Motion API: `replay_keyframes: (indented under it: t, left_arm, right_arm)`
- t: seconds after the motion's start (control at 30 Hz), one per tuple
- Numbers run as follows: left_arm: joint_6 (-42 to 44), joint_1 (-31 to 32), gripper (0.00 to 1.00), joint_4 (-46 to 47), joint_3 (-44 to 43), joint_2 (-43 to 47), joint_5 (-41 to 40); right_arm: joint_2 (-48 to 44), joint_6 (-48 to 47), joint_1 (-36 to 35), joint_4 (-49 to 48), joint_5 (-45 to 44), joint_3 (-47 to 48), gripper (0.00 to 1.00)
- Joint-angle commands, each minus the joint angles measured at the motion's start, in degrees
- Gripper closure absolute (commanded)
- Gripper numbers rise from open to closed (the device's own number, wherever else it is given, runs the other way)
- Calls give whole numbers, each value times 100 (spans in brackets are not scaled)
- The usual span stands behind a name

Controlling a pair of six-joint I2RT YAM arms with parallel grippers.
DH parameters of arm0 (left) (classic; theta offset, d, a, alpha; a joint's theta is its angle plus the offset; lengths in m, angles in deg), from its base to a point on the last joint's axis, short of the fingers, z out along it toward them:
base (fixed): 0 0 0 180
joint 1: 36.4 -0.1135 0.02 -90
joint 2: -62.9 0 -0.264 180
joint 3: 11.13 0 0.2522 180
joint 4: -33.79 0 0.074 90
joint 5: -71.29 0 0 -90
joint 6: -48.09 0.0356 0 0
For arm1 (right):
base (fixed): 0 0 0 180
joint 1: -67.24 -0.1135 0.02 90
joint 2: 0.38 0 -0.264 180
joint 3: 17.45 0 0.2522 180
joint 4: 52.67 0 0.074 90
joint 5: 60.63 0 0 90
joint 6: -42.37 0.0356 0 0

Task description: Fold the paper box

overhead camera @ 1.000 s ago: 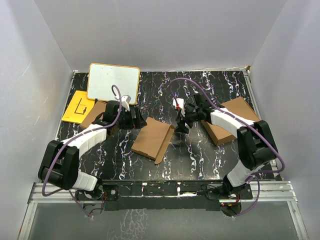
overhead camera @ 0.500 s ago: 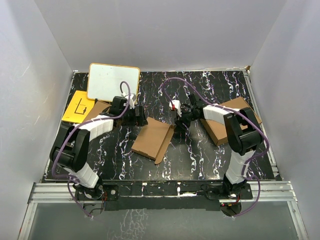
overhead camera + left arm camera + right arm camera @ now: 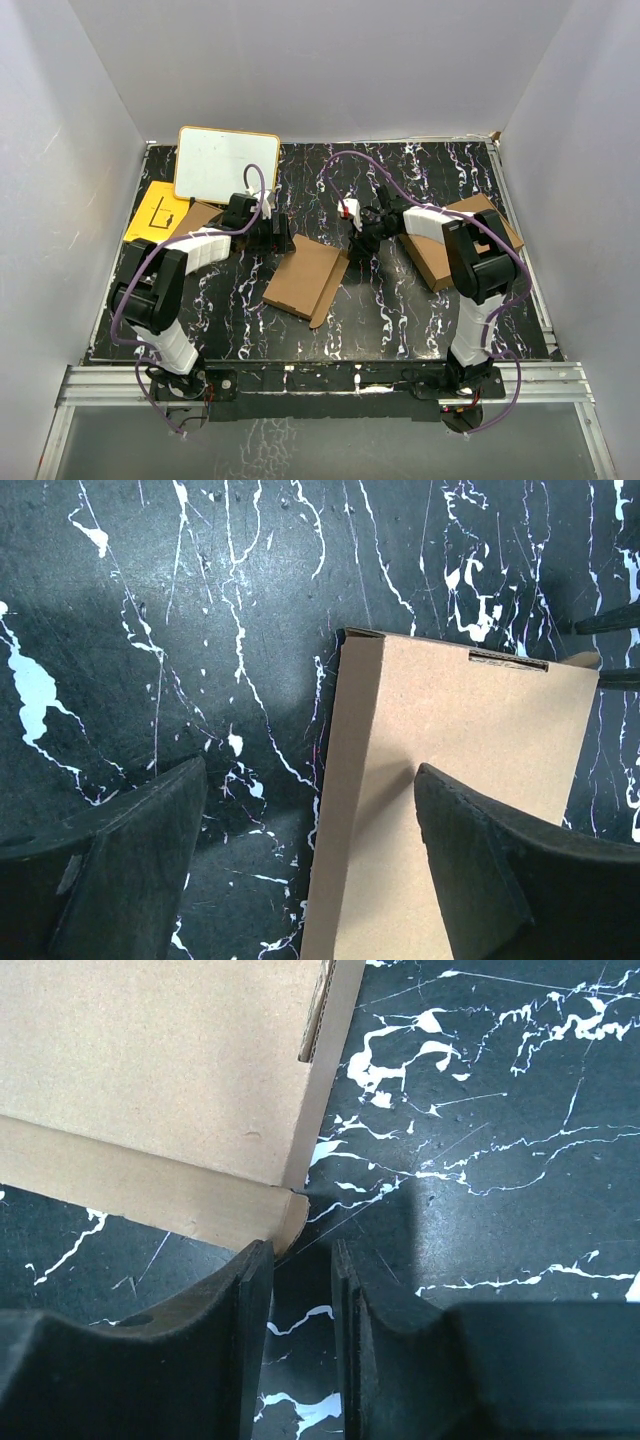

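The paper box [image 3: 305, 277] lies mostly folded up in the middle of the table, a flap still sticking out along its right side, thin brown card with a slot near one edge. My left gripper [image 3: 274, 236] hovers at its far left corner. In the left wrist view that gripper [image 3: 310, 830] is open wide, and the box's [image 3: 470, 730] long edge runs between the fingers [image 3: 130, 870]. My right gripper [image 3: 360, 240] is at the box's far right corner. Its jaws [image 3: 300, 1270] stand a narrow gap apart over bare table, and the rounded corner flap of the box [image 3: 160, 1060] is just ahead of the left finger [image 3: 200, 1340].
A whiteboard [image 3: 226, 164] and a yellow sheet [image 3: 157, 214] lie at the back left. A thicker brown box [image 3: 463, 240] sits under the right arm, and another brown piece [image 3: 195, 225] lies under the left forearm. White walls enclose the black marbled table [image 3: 400, 320].
Both arms have drawn their elbows up and in over the last second. The grippers stay at the box's far corners, the right one a little further back. The box has not moved.
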Motion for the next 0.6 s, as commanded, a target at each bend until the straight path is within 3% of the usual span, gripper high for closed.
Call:
replay_keyframes:
  t: [0.0, 0.4, 0.57]
  left_arm:
    - [-17, -25, 19, -87, -148, -72, 77]
    - [-68, -23, 23, -189, -159, -214, 102]
    - [-94, -23, 23, -236, -148, -249, 69]
  right_arm:
    - [-11, -212, 7, -84, 274, 247, 67]
    - [-146, -412, -153, -107, 170, 145, 80]
    - [-197, -437, -234, -197, 18, 68, 81]
